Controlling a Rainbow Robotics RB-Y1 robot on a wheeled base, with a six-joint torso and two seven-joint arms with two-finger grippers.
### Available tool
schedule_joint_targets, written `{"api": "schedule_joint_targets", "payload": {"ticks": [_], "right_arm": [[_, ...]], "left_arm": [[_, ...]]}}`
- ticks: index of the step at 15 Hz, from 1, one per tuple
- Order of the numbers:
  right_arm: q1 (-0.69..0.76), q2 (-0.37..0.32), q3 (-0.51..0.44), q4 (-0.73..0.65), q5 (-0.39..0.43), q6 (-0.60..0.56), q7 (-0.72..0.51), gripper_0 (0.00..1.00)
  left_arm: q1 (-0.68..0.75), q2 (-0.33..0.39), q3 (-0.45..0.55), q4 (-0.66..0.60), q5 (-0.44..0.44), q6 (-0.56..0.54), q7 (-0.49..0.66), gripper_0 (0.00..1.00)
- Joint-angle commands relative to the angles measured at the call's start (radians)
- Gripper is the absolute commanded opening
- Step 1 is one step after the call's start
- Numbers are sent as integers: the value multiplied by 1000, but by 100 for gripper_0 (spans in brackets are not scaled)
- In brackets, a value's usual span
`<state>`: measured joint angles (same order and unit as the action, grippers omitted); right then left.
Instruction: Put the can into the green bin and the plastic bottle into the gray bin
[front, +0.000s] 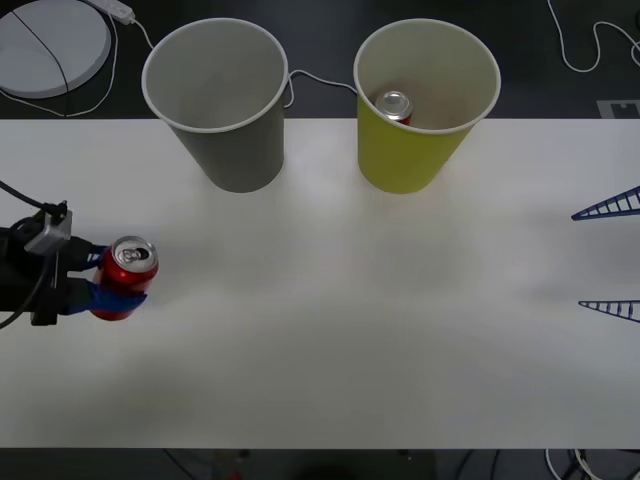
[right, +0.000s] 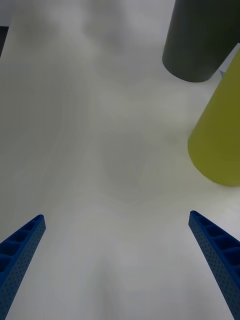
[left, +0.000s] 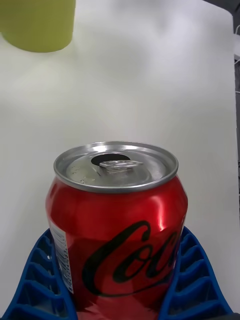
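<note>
A red can (front: 127, 275) with a silver top stands upright near the table's left edge, and my left gripper (front: 120, 283) is shut on it. In the left wrist view the can (left: 117, 225) sits between the blue fingers (left: 192, 285) of the left gripper (left: 120, 282). A second red can (front: 394, 106) lies inside the green bin (front: 400, 165) at the back, right of centre. The gray bin (front: 235, 155) stands to its left. My right gripper (front: 580, 260) hangs open at the table's right edge, holding nothing. The plastic bottle is out of view.
The white table (front: 350, 330) stretches between the two arms. A round white disc (front: 50, 45) and cables lie on the dark floor behind. The right wrist view has the right gripper (right: 116, 216), with the green bin (right: 220, 140) and gray bin (right: 200, 40) beyond it.
</note>
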<state>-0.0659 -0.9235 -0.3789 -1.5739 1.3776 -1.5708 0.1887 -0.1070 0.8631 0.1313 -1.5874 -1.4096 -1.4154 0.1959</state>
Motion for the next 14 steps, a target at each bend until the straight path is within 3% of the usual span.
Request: {"api": "schedule_joint_targets", "payload": {"ticks": [1, 9, 14], "right_arm": [[0, 0, 0, 0, 0, 0, 0, 100], [0, 0, 0, 0, 0, 0, 0, 100], [0, 0, 0, 0, 0, 0, 0, 100]], "left_arm": [[16, 33, 33, -106, -46, 15, 149, 0], [13, 183, 86, -441, -117, 21, 583, 0], [-109, 261, 50, -560, -129, 21, 844, 0]]}}
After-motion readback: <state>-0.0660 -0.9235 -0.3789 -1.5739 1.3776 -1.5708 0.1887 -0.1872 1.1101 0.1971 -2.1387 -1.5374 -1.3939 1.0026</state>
